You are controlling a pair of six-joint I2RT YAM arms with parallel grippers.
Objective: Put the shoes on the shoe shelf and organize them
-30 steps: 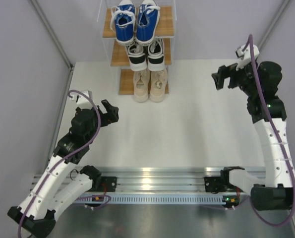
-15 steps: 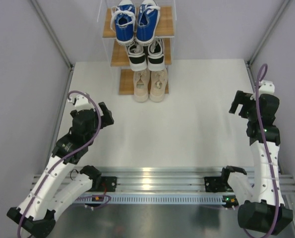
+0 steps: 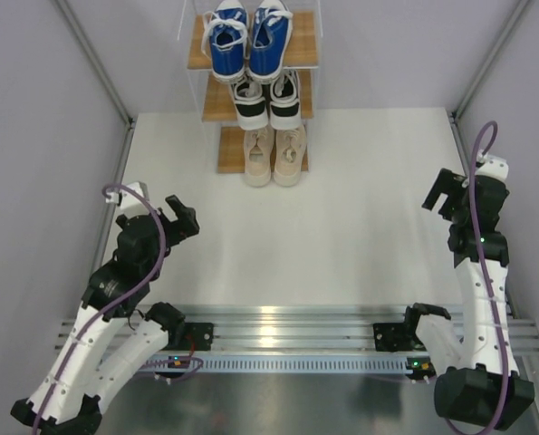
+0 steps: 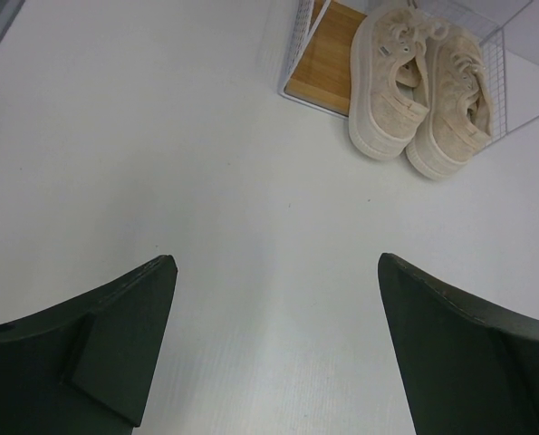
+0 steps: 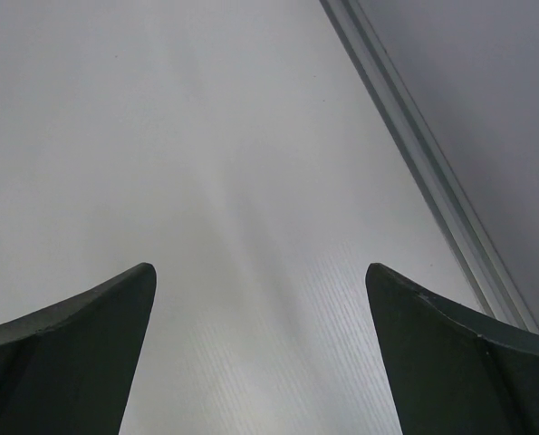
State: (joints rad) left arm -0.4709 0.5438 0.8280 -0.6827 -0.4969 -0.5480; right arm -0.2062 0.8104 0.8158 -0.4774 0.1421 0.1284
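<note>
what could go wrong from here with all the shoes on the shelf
1. The beige sneakers stick out heels first past the front edge of the shoe shelf at its lowest tier, so a nudge might drag them off.
2. The open left gripper faces that pair, so a forward move could bump it.

Left gripper (image 3: 180, 216) jaws apart, right gripper (image 3: 439, 192) jaws apart, arms bent

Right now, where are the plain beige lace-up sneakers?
Top view, far centre: the beige sneakers sit on the lowest board of the stepped wooden shoe shelf, just nearer than the black-and-white patterned sneakers.
</note>
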